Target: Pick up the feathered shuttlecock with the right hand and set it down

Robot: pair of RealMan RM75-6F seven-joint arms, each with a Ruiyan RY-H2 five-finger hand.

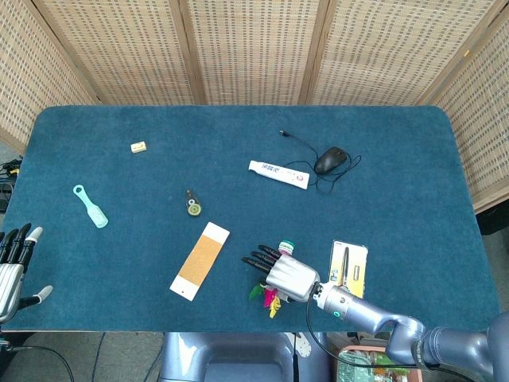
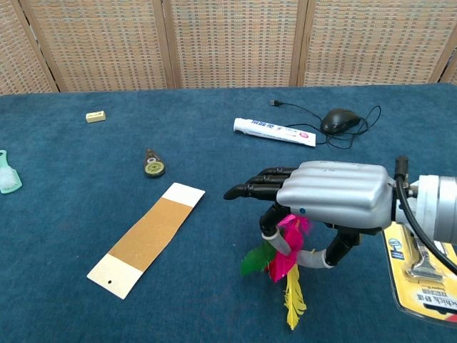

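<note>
The feathered shuttlecock (image 2: 284, 259), with green, pink and yellow feathers, lies near the table's front edge under my right hand (image 2: 332, 194). The hand hovers palm down over it with its fingers stretched to the left. The thumb has curled in against the shuttlecock's feathers, so the feathers are pinched between thumb and a finger. The head view shows the same hand (image 1: 286, 275) covering most of the shuttlecock (image 1: 266, 298), with only feather tips and part of the base showing. My left hand (image 1: 13, 264) hangs off the table's front left corner, fingers apart and empty.
A tan cardboard strip (image 2: 148, 237) lies left of the shuttlecock. A yellow razor pack (image 2: 423, 266) sits just right of the right hand. Further back are a toothpaste tube (image 2: 275, 132), a wired mouse (image 2: 339, 120), a small round tool (image 2: 153, 166), an eraser (image 2: 96, 116) and a teal brush (image 1: 91, 206).
</note>
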